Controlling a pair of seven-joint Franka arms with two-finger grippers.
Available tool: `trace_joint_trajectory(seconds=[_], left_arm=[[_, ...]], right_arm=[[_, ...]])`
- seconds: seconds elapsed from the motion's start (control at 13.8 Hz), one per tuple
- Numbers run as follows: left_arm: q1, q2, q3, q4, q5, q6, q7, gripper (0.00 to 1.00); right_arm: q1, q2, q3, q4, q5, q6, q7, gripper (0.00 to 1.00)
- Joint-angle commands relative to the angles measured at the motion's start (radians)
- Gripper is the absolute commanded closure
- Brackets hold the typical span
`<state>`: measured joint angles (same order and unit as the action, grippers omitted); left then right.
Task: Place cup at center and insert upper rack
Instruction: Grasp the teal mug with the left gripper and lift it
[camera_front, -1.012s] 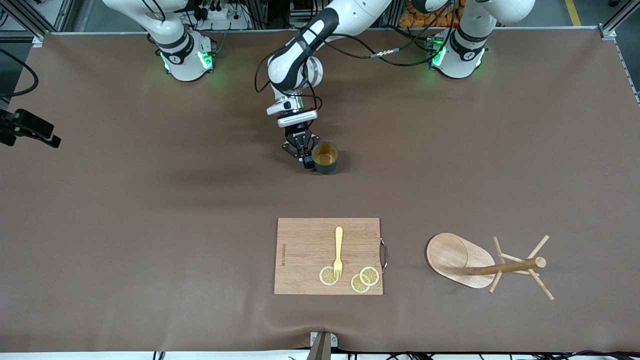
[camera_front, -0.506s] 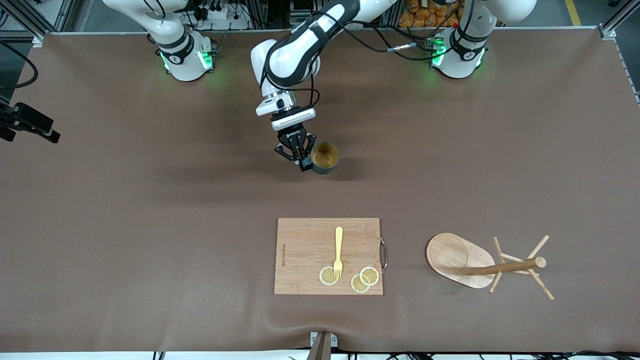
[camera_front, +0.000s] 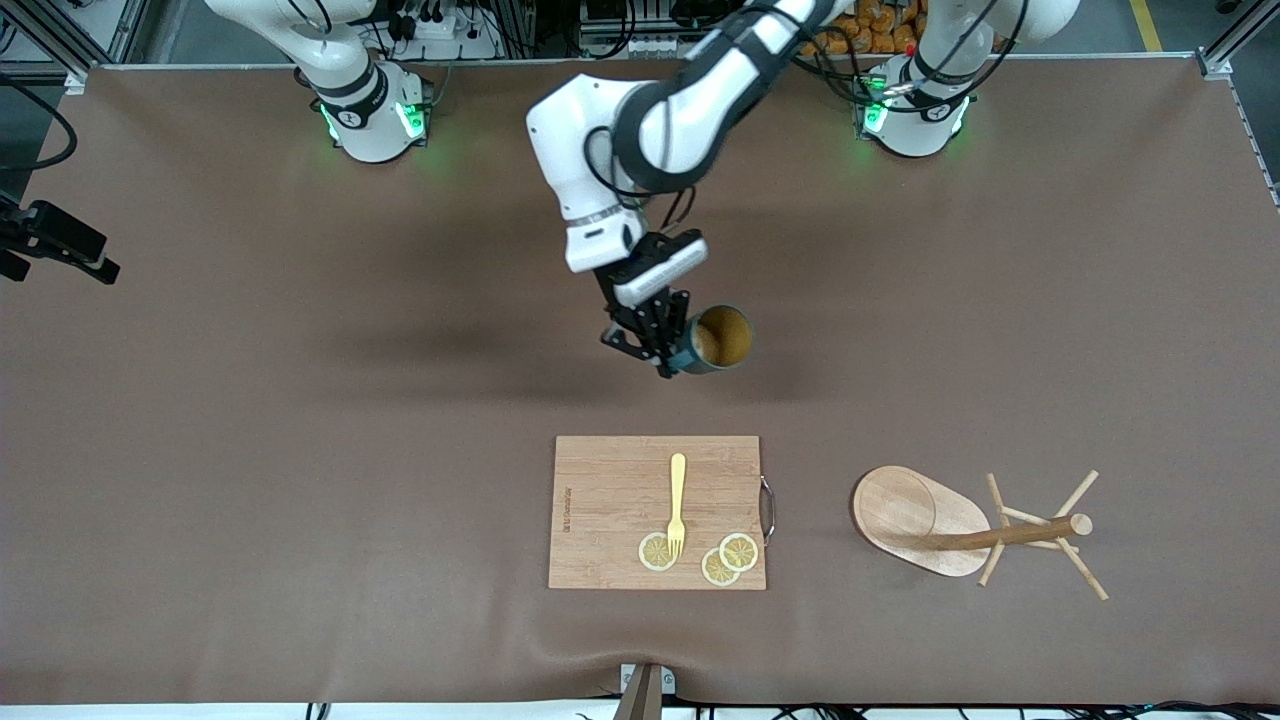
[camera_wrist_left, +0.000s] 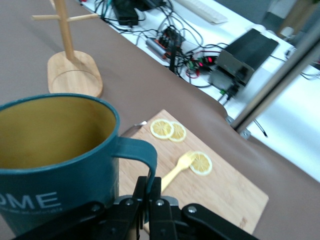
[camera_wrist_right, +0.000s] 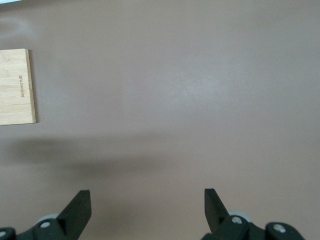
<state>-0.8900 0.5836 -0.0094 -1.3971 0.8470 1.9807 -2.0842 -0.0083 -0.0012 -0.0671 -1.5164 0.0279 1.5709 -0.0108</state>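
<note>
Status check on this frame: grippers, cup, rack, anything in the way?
Left gripper shut on cup handle, cup tilted in air over bare mat. Right gripper open, waiting. Upper rack upright, untouched, beside cutting board. Nothing in the way.

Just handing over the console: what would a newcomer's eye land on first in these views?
First, the left gripper up in the air over the middle of the table, shut on the handle of the teal cup, which hangs tilted. Next, the wooden mug tree, nearer the front camera toward the left arm's end. Beside it lies the cutting board with a yellow fork and lemon slices. The right gripper waits open over bare table.
</note>
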Motion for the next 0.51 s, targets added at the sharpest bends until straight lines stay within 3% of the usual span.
trace_joint_trajectory(seconds=[0.0,0.43], left_arm=[[0.051,-0.048,-0.012,0.001,-0.099,0.009,0.004,1.00],[0.157,-0.106,-0.014,0.040,-0.264,0.037,0.010,1.00]], right_arm=[[-0.001,-0.028,0.004,-0.019,-0.013,0.008,-0.011,0.00],[-0.002,-0.020,0.004,0.001,-0.025,0.006,-0.009,0.00]])
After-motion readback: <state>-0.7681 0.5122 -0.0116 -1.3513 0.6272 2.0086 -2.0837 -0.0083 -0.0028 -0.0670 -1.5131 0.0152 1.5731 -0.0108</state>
